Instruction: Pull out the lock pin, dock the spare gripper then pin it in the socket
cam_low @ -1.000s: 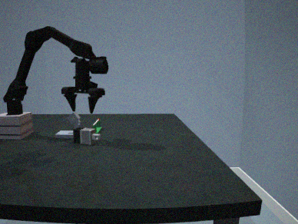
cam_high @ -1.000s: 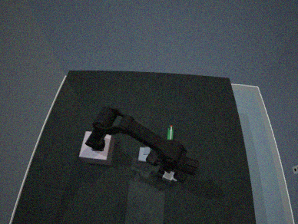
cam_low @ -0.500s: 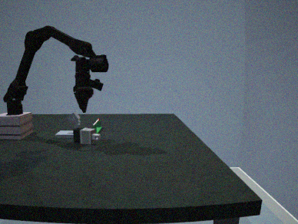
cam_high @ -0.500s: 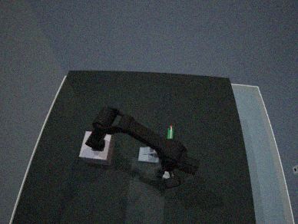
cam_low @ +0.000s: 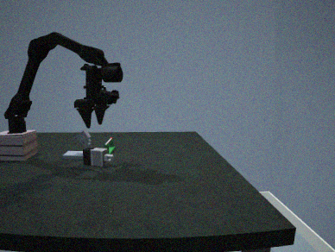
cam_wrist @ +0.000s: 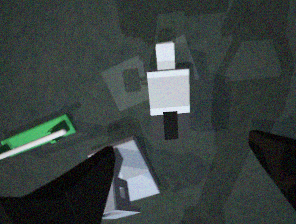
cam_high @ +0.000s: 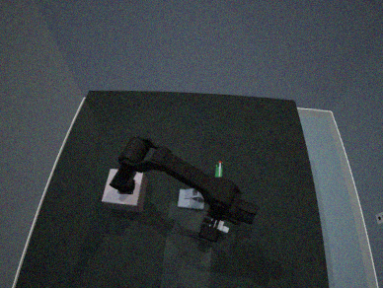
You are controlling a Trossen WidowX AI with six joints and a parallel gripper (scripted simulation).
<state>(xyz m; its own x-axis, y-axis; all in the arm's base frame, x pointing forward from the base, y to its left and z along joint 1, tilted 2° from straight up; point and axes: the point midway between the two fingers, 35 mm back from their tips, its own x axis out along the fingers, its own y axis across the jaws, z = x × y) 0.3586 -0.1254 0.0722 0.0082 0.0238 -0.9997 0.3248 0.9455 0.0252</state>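
My gripper (cam_low: 94, 125) (cam_wrist: 181, 145) is open and empty, pointing down above the spare gripper. The spare gripper (cam_high: 223, 227) (cam_low: 98, 157) (cam_wrist: 169, 93) is a white block with black fingers on one side and a small white spigot on the other. It lies on the table, apart from the mount. The pale mount (cam_high: 185, 200) (cam_low: 86, 137) (cam_wrist: 136, 168) has a raised, tilted part; my left finger partly covers it in the wrist view. The white lock pin (cam_high: 219, 168) (cam_low: 109, 141) (cam_wrist: 35, 143), red at its tip, lies slanted along a green holder (cam_high: 219, 175) (cam_low: 111, 149) (cam_wrist: 41, 130), outside the mount.
The arm's base stands on a pale block (cam_high: 120, 197) (cam_low: 18, 147) at the table's left. The dark table (cam_high: 257, 133) (cam_low: 173, 194) has its edge well to the right. Faint lighter patches and shadows cross the surface. My arm covers part of the mount in the top view.
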